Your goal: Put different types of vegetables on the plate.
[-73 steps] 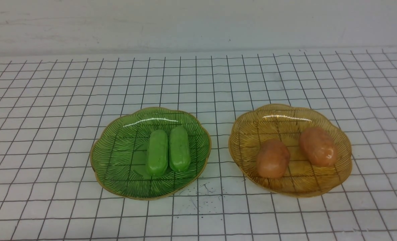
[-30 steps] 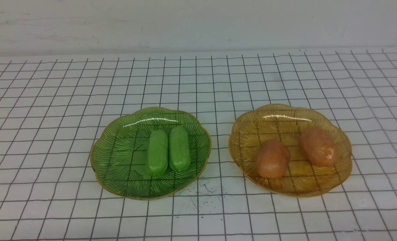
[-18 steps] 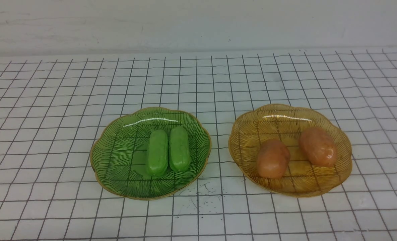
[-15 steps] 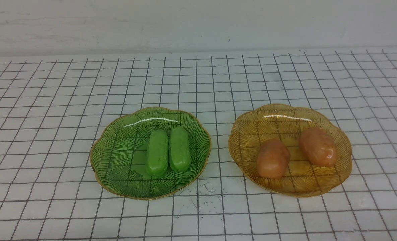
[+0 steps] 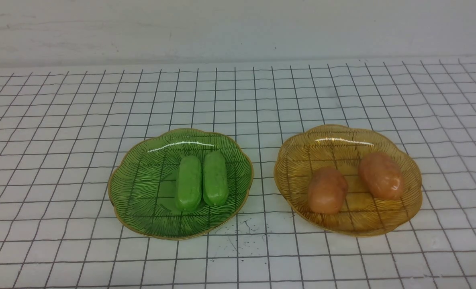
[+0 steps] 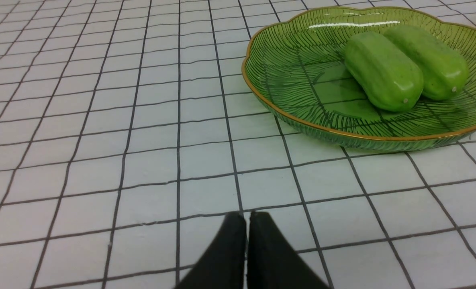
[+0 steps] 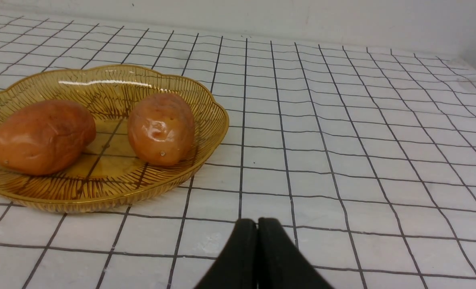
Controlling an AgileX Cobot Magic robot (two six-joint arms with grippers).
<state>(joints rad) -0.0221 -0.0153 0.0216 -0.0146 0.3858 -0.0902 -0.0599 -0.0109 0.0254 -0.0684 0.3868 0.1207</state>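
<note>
Two light-green cucumbers (image 5: 188, 184) (image 5: 215, 179) lie side by side in a green glass plate (image 5: 141, 188). Two orange-brown potatoes (image 5: 327, 190) (image 5: 381, 176) lie in an amber glass plate (image 5: 342, 138) to its right. No gripper shows in the front view. In the left wrist view my left gripper (image 6: 247, 216) is shut and empty over bare table, short of the green plate (image 6: 286, 76) and its cucumbers (image 6: 382, 72). In the right wrist view my right gripper (image 7: 257, 223) is shut and empty, short of the amber plate (image 7: 101, 84) and its potatoes (image 7: 161, 128).
The table is white with a black grid (image 5: 238, 92). A pale wall (image 5: 238, 28) runs along its far edge. Small dark specks (image 5: 242, 228) mark the table between the plates near the front.
</note>
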